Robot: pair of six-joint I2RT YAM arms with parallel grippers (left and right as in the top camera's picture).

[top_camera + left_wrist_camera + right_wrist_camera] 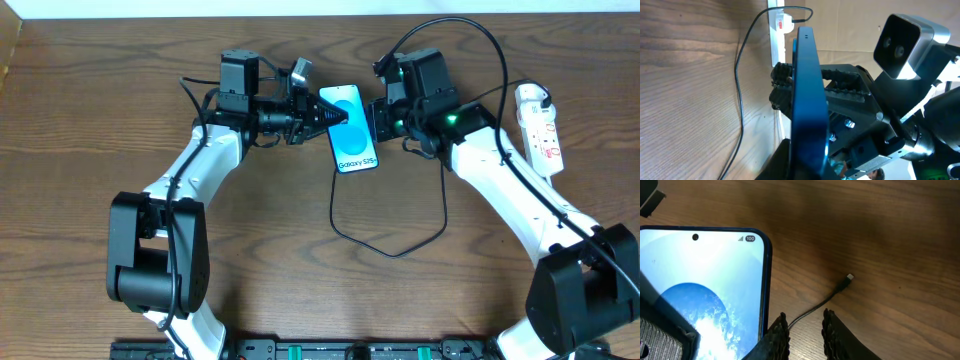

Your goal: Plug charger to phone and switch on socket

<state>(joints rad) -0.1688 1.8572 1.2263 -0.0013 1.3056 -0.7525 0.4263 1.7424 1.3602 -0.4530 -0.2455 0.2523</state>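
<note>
The left claw clenches the phone by its left edge, screen up. Just right of it, the right claw stands narrowly parted well above the charger, whose tip lies free on the bench; the socket lies far right.

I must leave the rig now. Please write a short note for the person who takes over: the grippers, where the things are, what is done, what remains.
The left gripper is shut on the phone at its side edge, screen facing up.
The right gripper is open by a narrow gap. The charger cable lies well below its fingers, and the connector tip is free, not in the phone.
The socket lies on the table at the robot's right, with no gripper near it.
Done: phone held.
Left: push the tip into the phone, then switch on the socket.
</note>
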